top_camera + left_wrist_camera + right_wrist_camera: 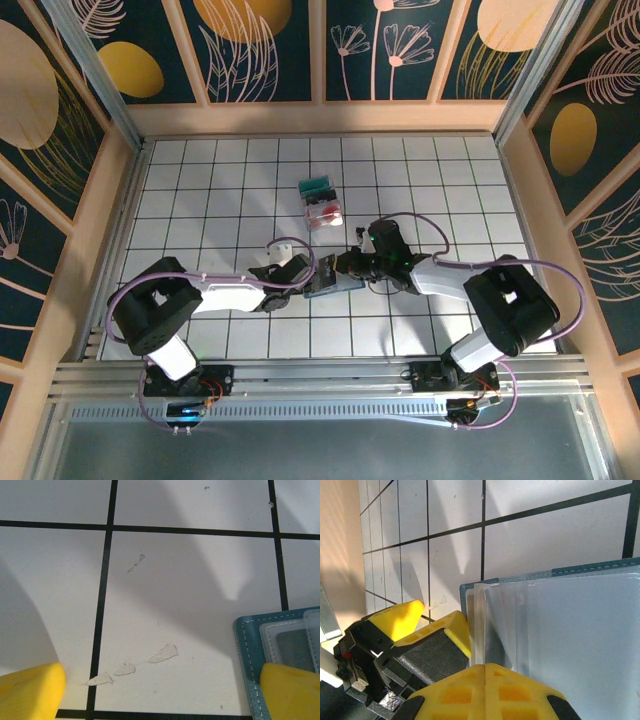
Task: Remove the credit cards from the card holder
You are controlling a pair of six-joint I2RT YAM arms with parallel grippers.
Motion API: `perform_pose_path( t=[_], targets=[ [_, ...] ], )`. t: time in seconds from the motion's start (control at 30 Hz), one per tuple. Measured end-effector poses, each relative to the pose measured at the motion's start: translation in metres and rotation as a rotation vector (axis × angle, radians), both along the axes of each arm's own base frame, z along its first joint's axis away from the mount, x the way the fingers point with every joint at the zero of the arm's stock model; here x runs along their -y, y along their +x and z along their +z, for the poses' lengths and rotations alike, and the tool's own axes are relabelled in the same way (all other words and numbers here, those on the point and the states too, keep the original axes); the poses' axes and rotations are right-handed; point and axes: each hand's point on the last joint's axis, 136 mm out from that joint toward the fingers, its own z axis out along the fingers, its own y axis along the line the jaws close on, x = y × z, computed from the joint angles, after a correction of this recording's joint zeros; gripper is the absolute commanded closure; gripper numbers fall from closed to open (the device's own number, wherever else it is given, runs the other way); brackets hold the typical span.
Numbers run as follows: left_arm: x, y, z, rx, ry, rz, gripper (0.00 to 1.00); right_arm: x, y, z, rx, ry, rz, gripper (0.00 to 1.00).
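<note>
The card holder [335, 285] lies opened on the white, gridded worktop [200, 200], near the front and between the two arms. In the right wrist view its inside faces up, with clear plastic pockets over a slate-blue cover that has light stitching.

The left pincer [160, 695] is spread wide. One yellow fingertip [30, 692] is over the bare worktop and the other is at the corner of the card holder. I cannot tell if that tip touches it.

The right pincer [485, 690] is pressed together over the inside of the card holder. A thin clear pocket leaf runs down to the seam between its tips. It is possibly pinched there, but the view is too close to be sure.

The three credit cards lie farther back on the worktop, well apart from the card holder. The teal card [317, 188] is behind, a black card is next to it, and the whitish-pink card [325, 212] with a red mark is nearer still.
</note>
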Motion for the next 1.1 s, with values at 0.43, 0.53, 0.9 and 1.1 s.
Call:
perform_pose_path(
  t=[0.43,0.53,0.9,1.1],
  targets=[
    [0.017,0.011,0.043,0.069,-0.062,-0.044,0.01,0.002,-0.002,-0.003,-0.007,-0.002,-0.004,0.97],
    [0.021,0.011,0.042,0.063,-0.063,-0.063,0.01,0.002,-0.001,-0.002,-0.007,0.001,-0.006,0.97],
    [0.023,0.006,0.005,-0.013,-0.004,-0.098,0.01,0.001,-0.003,-0.001,-0.017,0.028,-0.015,0.83],
    [0.025,0.007,0.004,-0.011,-0.011,-0.100,0.01,-0.007,-0.005,-0.006,-0.033,0.045,-0.001,0.77]
  ],
)
